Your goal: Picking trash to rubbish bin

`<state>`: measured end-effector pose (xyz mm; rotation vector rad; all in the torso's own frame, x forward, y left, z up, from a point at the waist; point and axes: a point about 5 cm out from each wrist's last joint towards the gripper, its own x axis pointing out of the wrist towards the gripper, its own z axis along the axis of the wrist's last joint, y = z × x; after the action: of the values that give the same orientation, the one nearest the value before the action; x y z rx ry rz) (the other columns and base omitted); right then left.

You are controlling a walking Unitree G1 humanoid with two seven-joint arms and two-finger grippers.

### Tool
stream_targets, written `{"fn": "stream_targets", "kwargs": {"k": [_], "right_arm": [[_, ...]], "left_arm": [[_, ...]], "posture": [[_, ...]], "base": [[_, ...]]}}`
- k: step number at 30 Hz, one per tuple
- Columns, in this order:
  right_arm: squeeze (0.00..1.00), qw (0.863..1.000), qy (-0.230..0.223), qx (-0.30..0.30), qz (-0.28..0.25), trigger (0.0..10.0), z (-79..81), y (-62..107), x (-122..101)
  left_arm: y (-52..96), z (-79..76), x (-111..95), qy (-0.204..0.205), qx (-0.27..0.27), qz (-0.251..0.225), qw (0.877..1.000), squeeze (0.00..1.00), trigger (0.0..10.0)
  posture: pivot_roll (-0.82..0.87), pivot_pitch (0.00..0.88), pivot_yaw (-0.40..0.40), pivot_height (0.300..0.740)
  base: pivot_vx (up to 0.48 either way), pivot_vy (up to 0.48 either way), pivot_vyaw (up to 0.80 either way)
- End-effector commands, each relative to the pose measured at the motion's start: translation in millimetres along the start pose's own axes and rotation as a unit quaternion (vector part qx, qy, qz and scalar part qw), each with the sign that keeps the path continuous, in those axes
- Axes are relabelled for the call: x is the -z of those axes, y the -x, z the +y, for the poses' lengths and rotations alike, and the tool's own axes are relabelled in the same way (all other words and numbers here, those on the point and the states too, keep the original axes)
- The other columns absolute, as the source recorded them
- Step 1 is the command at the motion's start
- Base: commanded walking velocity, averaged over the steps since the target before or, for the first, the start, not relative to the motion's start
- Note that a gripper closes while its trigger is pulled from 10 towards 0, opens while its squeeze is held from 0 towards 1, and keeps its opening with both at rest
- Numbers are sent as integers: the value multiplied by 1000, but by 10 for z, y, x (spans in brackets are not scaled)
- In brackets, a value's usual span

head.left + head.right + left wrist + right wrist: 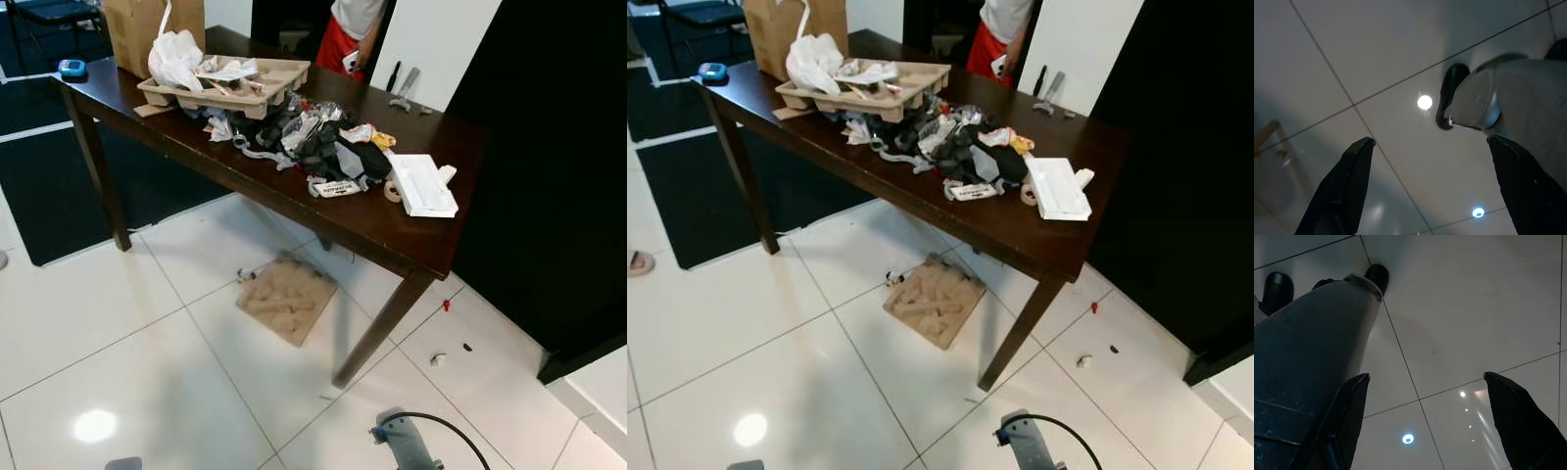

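Both arms hang idle over the white floor tiles (147, 382): the left gripper (1430, 152) and the right gripper (1425, 382) have their fingers spread and hold nothing. The cardboard piece (286, 297) lies ahead under the table (431, 245). Farther, the trash pile (313, 142) sits untouched. Nothing seems collected yet; no bin visible.

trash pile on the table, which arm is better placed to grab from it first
Right, marginally. The trash pile lies toward the table's right end. Both the left gripper and right gripper hang open over floor tiles, far from it.
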<state>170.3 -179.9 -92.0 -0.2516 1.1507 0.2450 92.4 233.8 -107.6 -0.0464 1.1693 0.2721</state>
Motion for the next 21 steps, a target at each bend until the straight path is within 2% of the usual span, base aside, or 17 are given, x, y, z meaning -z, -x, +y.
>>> {"fn": "stream_targets", "kwargs": {"k": [1,6,12,17,21], "right_arm": [[0,1000,-3,2,13,10000,-10,5,78],[0,1000,-2,2,14,10000,-4,4,88],[0,1000,2,0,17,10000,9,3,107],[0,1000,5,-1,17,10000,21,2,112],[0,1000,9,-3,16,10000,35,0,109]], "left_arm": [[14,-7,112,-4,0,19,1000,0,10000],[15,0,116,-4,-2,21,1000,0,10000],[16,11,119,-2,-5,22,1000,0,10000],[19,19,136,0,-7,23,1000,0,10000],[24,33,155,11,-10,25,1000,0,10000]], "posture": [[238,95,-100,740],[240,92,-103,740],[246,95,-106,740],[256,95,-107,740],[271,98,-109,740]], "base": [[0,0,-800],[0,0,-800],[0,0,0],[0,0,-800],[0,0,0]]}}
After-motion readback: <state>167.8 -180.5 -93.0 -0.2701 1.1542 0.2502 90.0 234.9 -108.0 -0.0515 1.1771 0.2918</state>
